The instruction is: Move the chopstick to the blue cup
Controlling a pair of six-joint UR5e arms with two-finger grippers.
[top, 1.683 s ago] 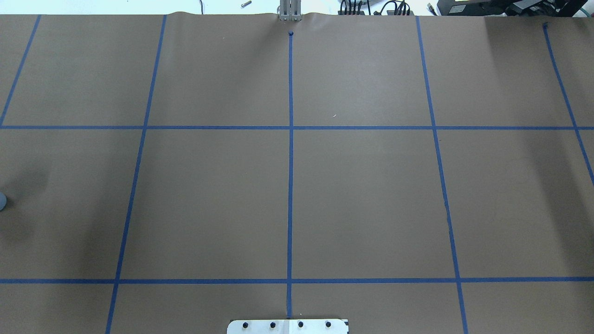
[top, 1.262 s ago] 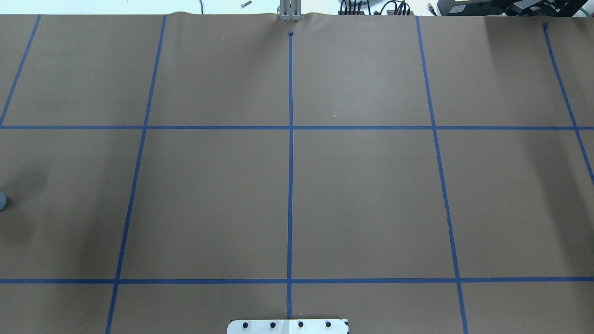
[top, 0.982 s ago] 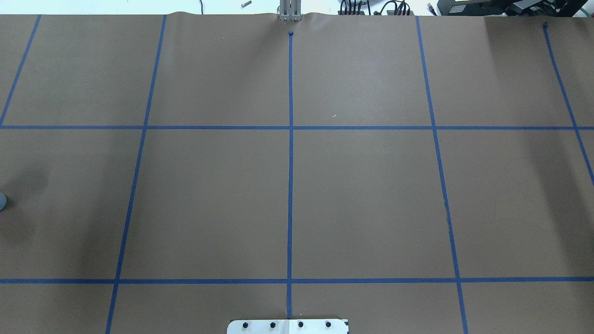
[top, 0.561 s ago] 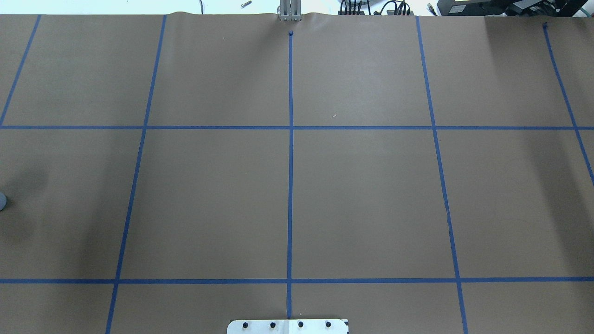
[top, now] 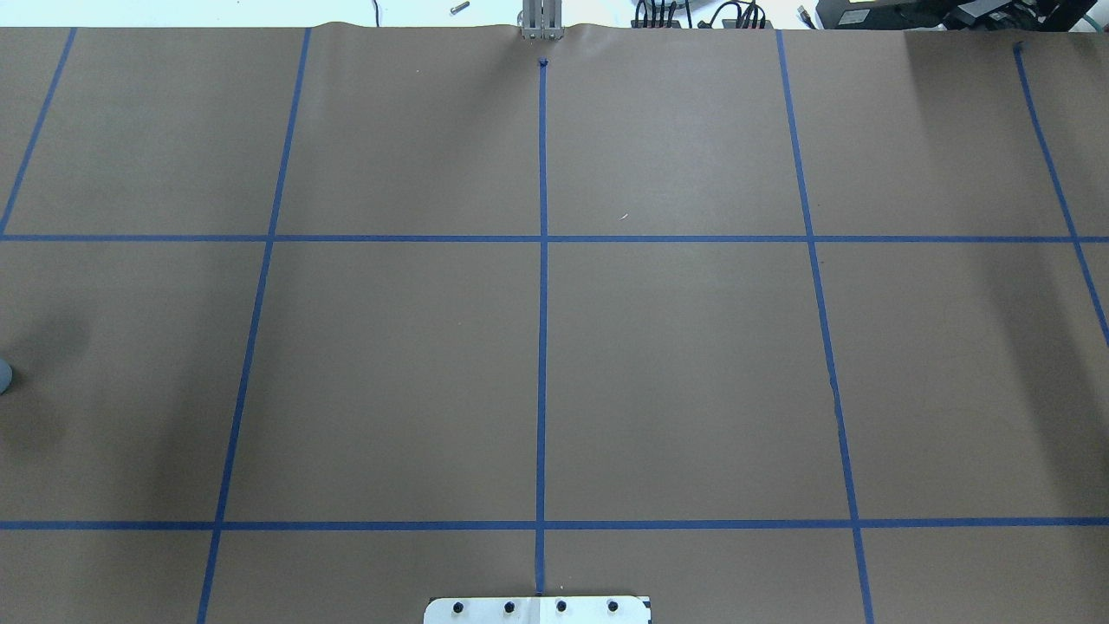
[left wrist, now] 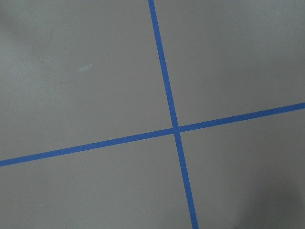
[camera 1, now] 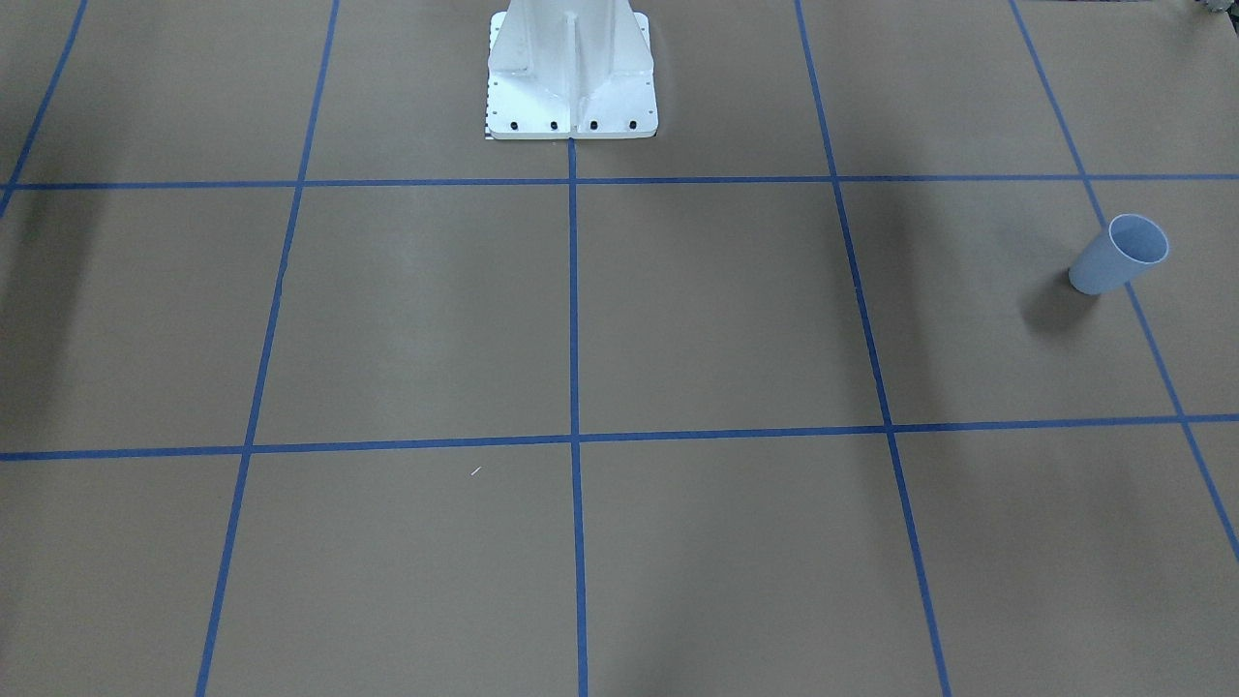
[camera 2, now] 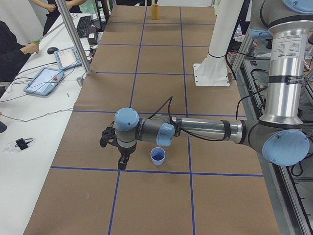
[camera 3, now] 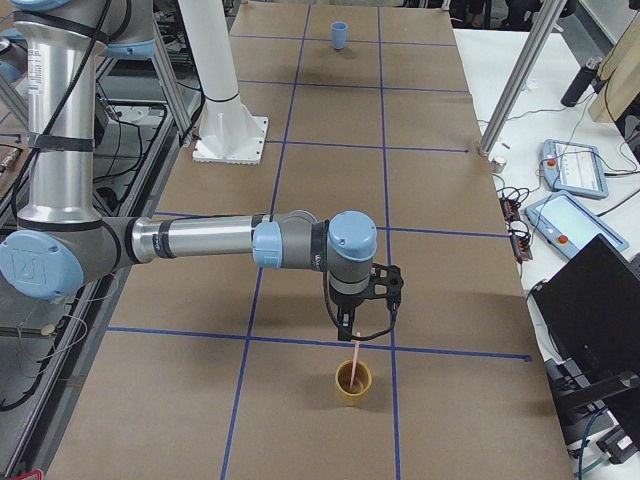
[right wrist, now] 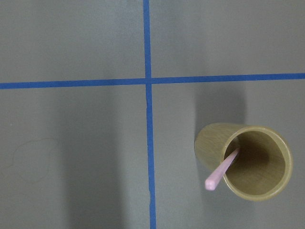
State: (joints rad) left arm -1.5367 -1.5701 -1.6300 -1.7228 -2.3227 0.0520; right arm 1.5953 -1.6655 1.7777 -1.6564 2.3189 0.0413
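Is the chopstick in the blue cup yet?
No. The chopstick leans inside the tan cup, its top past the rim; the blue cup stands upright and empty.

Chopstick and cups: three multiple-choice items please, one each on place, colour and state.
1. Where is the chopstick? A flat on the table; B standing in the yellow cup; C on the white desk.
2. Its colour? A pink; B green; C black.
3. How is the blue cup? A on its side; B upside down; C upright, empty.
Answers: 1 B, its lower end sits inside that cup. 2 A, pale pink in the right wrist view. 3 C, rim up, nothing inside.
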